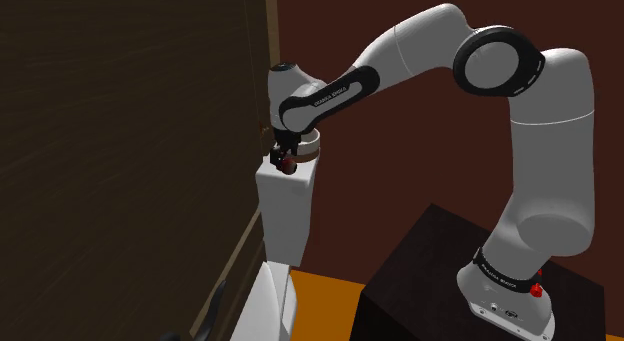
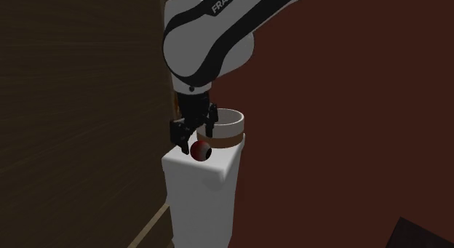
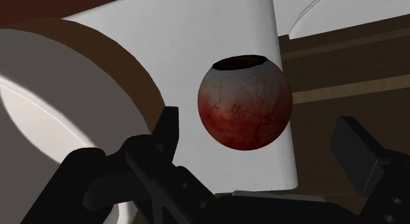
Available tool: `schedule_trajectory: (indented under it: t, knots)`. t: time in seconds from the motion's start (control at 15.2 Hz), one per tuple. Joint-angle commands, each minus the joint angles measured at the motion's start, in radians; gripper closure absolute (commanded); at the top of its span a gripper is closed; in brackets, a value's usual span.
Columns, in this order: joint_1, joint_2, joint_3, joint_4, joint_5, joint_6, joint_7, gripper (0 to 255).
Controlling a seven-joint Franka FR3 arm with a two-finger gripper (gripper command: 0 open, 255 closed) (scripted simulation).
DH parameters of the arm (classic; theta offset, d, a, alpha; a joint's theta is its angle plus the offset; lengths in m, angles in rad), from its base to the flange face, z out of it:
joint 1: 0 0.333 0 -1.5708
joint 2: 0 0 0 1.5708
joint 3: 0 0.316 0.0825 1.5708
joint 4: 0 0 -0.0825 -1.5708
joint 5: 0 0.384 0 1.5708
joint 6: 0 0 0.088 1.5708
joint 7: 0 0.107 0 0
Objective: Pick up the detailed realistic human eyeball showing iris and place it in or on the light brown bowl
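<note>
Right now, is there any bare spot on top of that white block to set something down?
Only a narrow strip of the white block, between the eyeball and the block's near edge in the second exterior view. The rest is crowded: the bowl fills the far end, with the open gripper straddling the eyeball beside it.

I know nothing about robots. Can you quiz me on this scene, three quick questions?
1. True or false: the gripper is shut on the eyeball.
2. What does the bowl stand on? A) the floor B) the white block C) the robot's stand
3. Fill in: the eyeball is mostly dark ___.
Key: 1 false: it is open, either side of the eyeball without touching it; 2 B; 3 red.
</note>
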Motion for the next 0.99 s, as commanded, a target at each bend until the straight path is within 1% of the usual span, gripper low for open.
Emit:
schedule_trajectory:
  t: [0.0, 0.2, 0.66, 0.73, 0.92]
  knots:
    - [0.001, 0.017, -0.003, 0.000, -0.005, 0.017, 0.003, 0]
    - [0.001, 0.037, -0.006, -0.004, -0.010, 0.042, 0.006, 0]
    - [0.001, 0.037, -0.006, -0.004, -0.010, 0.041, 0.006, 0]
    - [0.001, 0.037, -0.006, -0.004, -0.010, 0.041, 0.006, 255]
    - [0.001, 0.037, -0.006, -0.004, -0.010, 0.041, 0.006, 255]
